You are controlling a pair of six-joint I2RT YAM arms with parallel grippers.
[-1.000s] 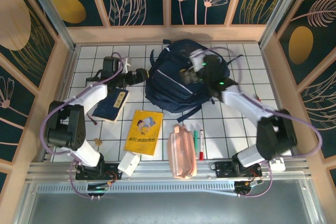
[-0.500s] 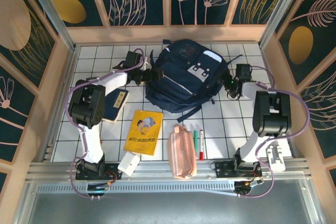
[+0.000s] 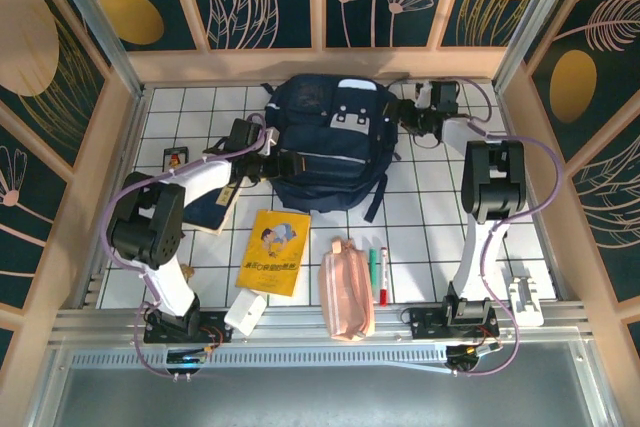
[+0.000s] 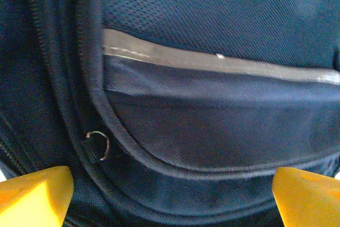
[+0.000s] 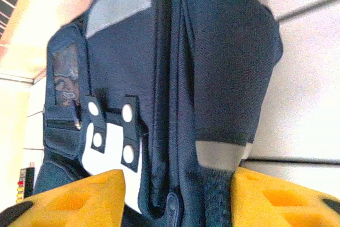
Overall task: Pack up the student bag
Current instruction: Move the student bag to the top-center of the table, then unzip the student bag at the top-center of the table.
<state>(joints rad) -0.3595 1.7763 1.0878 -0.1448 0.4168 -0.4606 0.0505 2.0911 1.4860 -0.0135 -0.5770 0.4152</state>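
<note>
Nearest the arms, on the white gridded surface (image 3: 440, 227), lie a small white box (image 3: 245, 312) and a soft pink pouch (image 3: 347, 290). Just beyond them are a green marker (image 3: 372, 267), a red pen (image 3: 383, 275) and a yellow book (image 3: 273, 252). The book's cover has a drawing and dark lettering that is too small to read. A dark notebook (image 3: 213, 204) lies to the left, partly under the left arm.

Farther back, against the far edge of the surface, is the bag (image 3: 330, 137), a bulky navy backpack of woven fabric. It lies flat with its front panel up. A pale stripe (image 3: 325, 157) crosses it from left to right, and two white buckle patches (image 3: 350, 115) sit farther back. A dark strap (image 3: 378, 197) trails from its near edge. It is about as wide as it is long, so its long axis is hard to call. A small label on the front cannot be read.

The left hand (image 3: 270, 160) is at the bag's near left side, released. Its yellow fingers (image 4: 32, 192) are spread wide in front of the curved seam and a small metal ring (image 4: 98, 144).

The right hand (image 3: 412, 119) is at the bag's far right side. Its fingers (image 5: 79, 200) stand on either side of the zipped edge, and I cannot tell whether they pinch it.
</note>
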